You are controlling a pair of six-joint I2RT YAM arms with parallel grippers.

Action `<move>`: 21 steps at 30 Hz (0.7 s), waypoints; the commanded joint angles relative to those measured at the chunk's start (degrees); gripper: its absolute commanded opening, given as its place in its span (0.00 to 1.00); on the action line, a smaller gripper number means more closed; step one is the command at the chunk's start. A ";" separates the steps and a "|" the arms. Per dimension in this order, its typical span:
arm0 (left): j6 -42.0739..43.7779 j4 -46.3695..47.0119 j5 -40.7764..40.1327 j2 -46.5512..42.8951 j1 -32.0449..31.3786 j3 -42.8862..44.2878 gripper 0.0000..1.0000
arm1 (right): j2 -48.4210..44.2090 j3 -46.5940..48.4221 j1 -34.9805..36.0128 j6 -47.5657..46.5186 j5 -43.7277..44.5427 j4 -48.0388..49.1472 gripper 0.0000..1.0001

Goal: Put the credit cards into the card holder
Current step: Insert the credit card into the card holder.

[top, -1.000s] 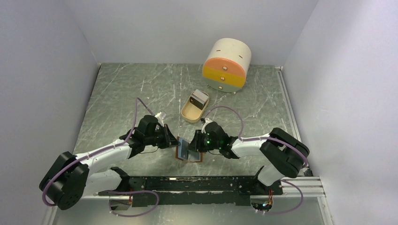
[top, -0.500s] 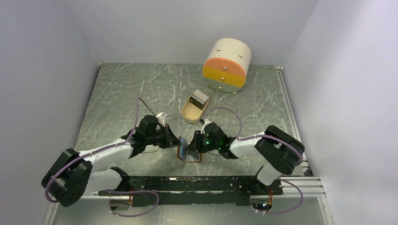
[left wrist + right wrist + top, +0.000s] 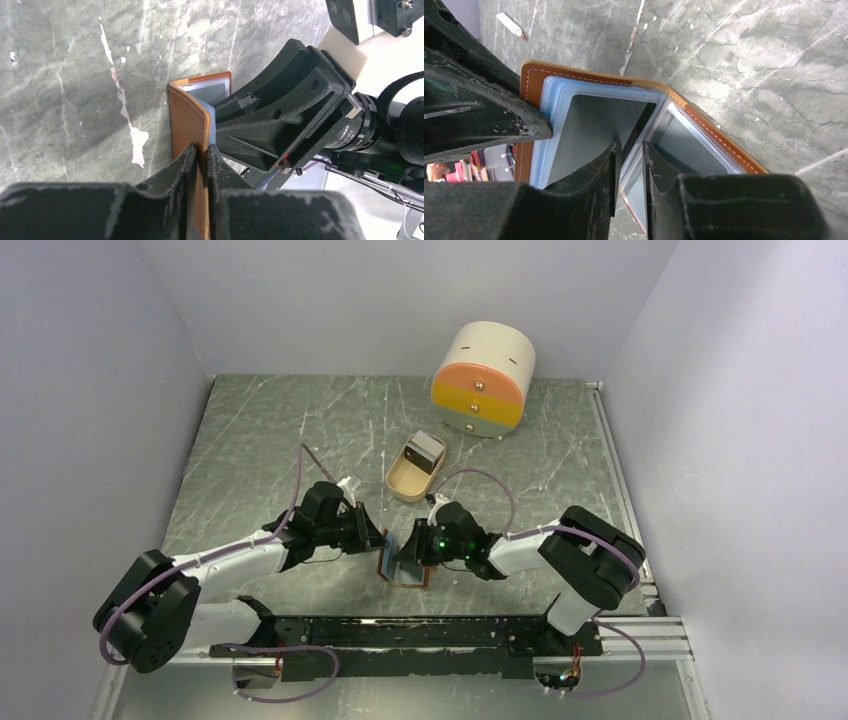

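The tan leather card holder (image 3: 400,564) stands open on the stone floor between both grippers. My left gripper (image 3: 380,541) is shut on its leather cover; in the left wrist view the fingertips (image 3: 191,156) pinch the cover's edge (image 3: 187,117). My right gripper (image 3: 412,552) reaches into the holder from the right. In the right wrist view its jaws (image 3: 630,152) stand nearly closed around a grey credit card (image 3: 594,120) and a clear pocket leaf (image 3: 684,140) inside the holder (image 3: 574,74). More silvery cards (image 3: 427,449) sit in a beige tray.
The beige oval tray (image 3: 408,478) lies just beyond the grippers. A round cream-and-orange drawer box (image 3: 483,380) stands at the back. A thin white stick (image 3: 511,25) lies on the floor behind the holder. Walls close the sides.
My left gripper has moved a little right and forward, swinging the holder's cover more upright towards the right gripper. The right gripper has hardly moved.
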 commanded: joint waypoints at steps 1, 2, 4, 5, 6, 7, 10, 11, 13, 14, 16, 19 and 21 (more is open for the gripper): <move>2.21 -5.11 -3.87 2.16 -1.50 2.15 0.17 | 0.93 -0.77 0.07 -0.38 0.62 -0.56 0.28; 2.38 -6.17 -4.57 2.38 -1.75 2.67 0.18 | 0.83 -0.88 0.03 -0.44 0.83 -0.75 0.28; 2.75 -7.31 -5.25 2.52 -2.04 3.31 0.18 | 0.43 -1.02 0.08 -0.53 1.25 -1.07 0.29; 2.61 -7.37 -5.36 2.45 -2.15 3.34 0.18 | 0.16 -1.12 0.03 -0.57 1.45 -1.21 0.30; 2.36 -7.05 -5.33 2.36 -2.22 3.23 0.19 | -0.07 -1.17 0.04 -0.65 1.69 -1.39 0.30; 2.16 -6.90 -4.98 2.38 -2.24 3.25 0.20 | -0.25 -1.23 0.06 -0.73 1.90 -1.53 0.31; 2.24 -8.49 -5.29 2.71 -2.59 4.36 0.24 | -0.72 -1.19 0.06 -1.12 2.64 -2.23 0.31; 2.45 -9.41 -5.66 2.77 -2.73 4.79 0.24 | -0.92 -1.20 0.07 -1.25 2.90 -2.56 0.32; 2.97 -11.45 -6.84 2.58 -3.09 5.49 0.26 | -1.55 -1.42 0.05 -1.42 3.34 -3.06 0.32; 3.24 -12.31 -7.08 2.45 -3.13 5.68 0.27 | -1.98 -1.57 0.10 -1.49 3.79 -3.40 0.32; 3.76 -13.33 -6.96 2.17 -3.18 5.94 0.29 | -2.89 -1.75 0.06 -1.70 4.63 -4.68 0.32; 4.24 -14.32 -6.13 2.24 -3.27 6.59 0.30 | -4.42 -1.72 0.04 -2.04 5.81 -6.54 0.32; 4.34 -14.17 -5.54 2.37 -3.31 6.79 0.31 | -5.18 -1.72 0.04 -2.36 6.60 -7.65 0.32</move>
